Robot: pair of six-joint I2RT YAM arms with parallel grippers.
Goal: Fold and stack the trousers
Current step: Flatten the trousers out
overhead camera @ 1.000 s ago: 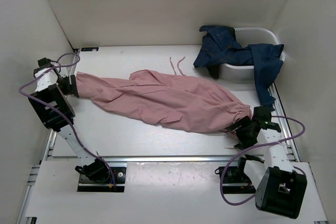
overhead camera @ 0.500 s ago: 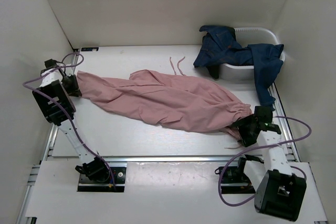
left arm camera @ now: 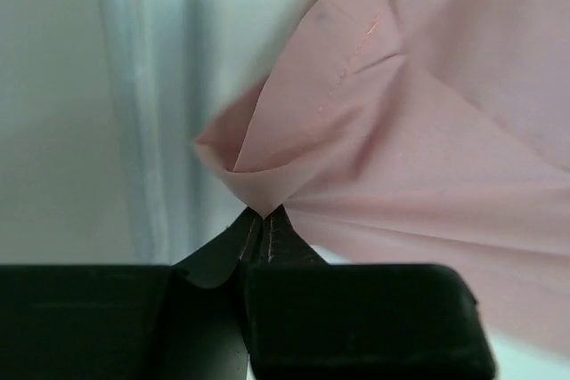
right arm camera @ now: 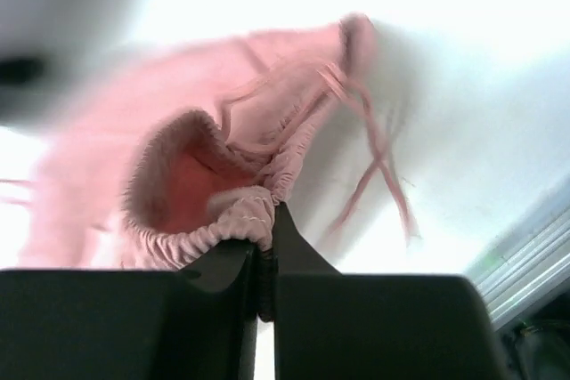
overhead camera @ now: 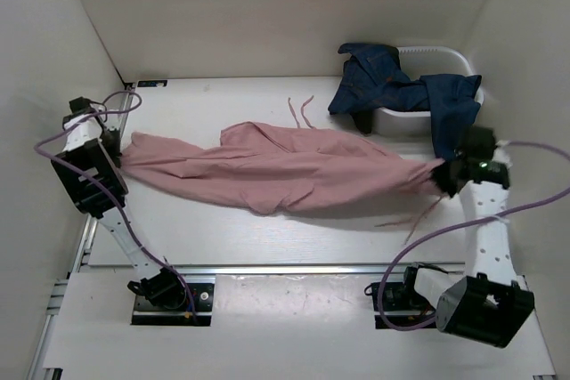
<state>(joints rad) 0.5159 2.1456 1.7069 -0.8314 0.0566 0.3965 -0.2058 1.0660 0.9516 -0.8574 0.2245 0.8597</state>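
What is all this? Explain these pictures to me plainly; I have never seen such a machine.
These are two robot arms bolted at the near edge of a white table. The wide picture is from a fixed camera above and behind them. The two close-ups come from a camera on each wrist, with the black jaws at the bottom. Large dusty-pink soft-fabric trousers lie stretched across the table. The left arm has its jaws shut on a corner of fabric at one end. The right arm has its jaws shut on the gathered elastic edge at the other, which seems raised off the table. At the back right, a dark blue denim garment hangs over a white plastic tub.
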